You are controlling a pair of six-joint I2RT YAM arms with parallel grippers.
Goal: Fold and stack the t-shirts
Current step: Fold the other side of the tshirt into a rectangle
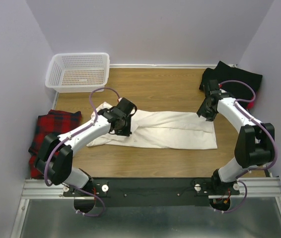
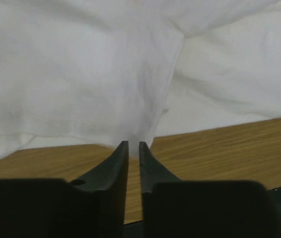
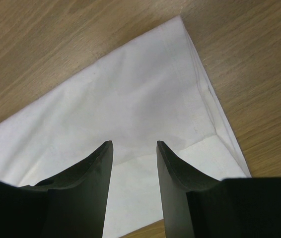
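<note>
The cream-white t-shirt (image 1: 175, 130) lies folded into a long band across the middle of the table. My left gripper (image 1: 122, 131) is low over its left part. In the left wrist view the jaws (image 2: 133, 144) are nearly together, pinching a raised ridge of the white cloth (image 2: 81, 74) at their tips. My right gripper (image 1: 206, 112) hovers over the shirt's right end. It stands open (image 3: 134, 144) above a folded corner of the cloth (image 3: 130, 89), holding nothing. The black t-shirt (image 1: 240, 79) is bunched at the back right. A red t-shirt with dark checks (image 1: 56, 130) lies at the left edge.
A white mesh basket (image 1: 78, 72) stands at the back left corner. Bare wooden table (image 1: 155, 89) shows behind and in front of the white shirt. Walls close in the left, back and right sides. The arm bases sit on a metal rail (image 1: 150, 188) at the near edge.
</note>
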